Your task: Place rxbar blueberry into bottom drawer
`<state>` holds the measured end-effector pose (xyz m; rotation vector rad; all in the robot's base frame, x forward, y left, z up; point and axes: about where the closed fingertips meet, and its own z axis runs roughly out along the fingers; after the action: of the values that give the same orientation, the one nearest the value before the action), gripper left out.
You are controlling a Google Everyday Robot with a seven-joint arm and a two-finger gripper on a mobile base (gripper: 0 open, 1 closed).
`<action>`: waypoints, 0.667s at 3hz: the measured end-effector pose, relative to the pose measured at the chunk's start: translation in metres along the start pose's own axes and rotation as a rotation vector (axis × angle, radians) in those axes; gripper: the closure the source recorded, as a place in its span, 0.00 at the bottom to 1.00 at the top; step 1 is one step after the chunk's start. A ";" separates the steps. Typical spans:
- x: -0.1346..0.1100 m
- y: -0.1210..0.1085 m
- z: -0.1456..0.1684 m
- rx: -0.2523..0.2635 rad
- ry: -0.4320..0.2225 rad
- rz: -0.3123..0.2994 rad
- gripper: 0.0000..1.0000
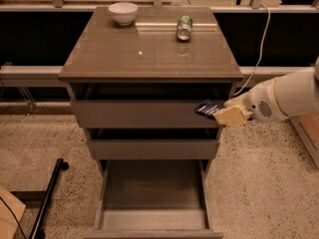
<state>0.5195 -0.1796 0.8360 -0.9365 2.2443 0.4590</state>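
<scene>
Position: the gripper point(223, 114) hangs at the right-centre of the frame, level with the front of the top drawer point(144, 114) and near its right end. The jaws are closed on the rxbar blueberry point(208, 108), pinching it by its right-hand end. The rest of the bar sticks out free to the left. The bottom drawer point(152, 198) stands pulled open at the lower centre of the frame, well below the bar, with nothing visible inside it.

Orientation: the bar's long axis runs roughly left to right across the frame. The free end points left and slightly upward, toward the top drawer's front. The bar looks close to level, with a broad face up.

Risks noted:
1. Lateral offset. The bar appears to sit over or just outside the bottom drawer's right wall. In my judgement, a release from here could strike that rim or land on the speckled floor point(259, 183) to the right. The gripper needs to shift toward frame left before lowering.
2. Obstruction on the way down. The middle drawer point(152, 148) lies between the bar and the opening. A straight descent close to the cabinet could catch the free end on it.
3. Grip. The bar is held by one end only, so a knock could make it pivot or slip.
4. Release height. Dropped from high up, a light flat bar may tumble or bounce out.
</scene>
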 end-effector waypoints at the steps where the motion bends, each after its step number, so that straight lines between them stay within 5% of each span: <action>1: 0.001 0.003 0.005 -0.026 0.007 -0.010 1.00; 2: 0.021 0.018 0.050 -0.080 0.028 -0.026 1.00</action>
<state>0.5175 -0.1508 0.7864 -1.0178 2.2499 0.5301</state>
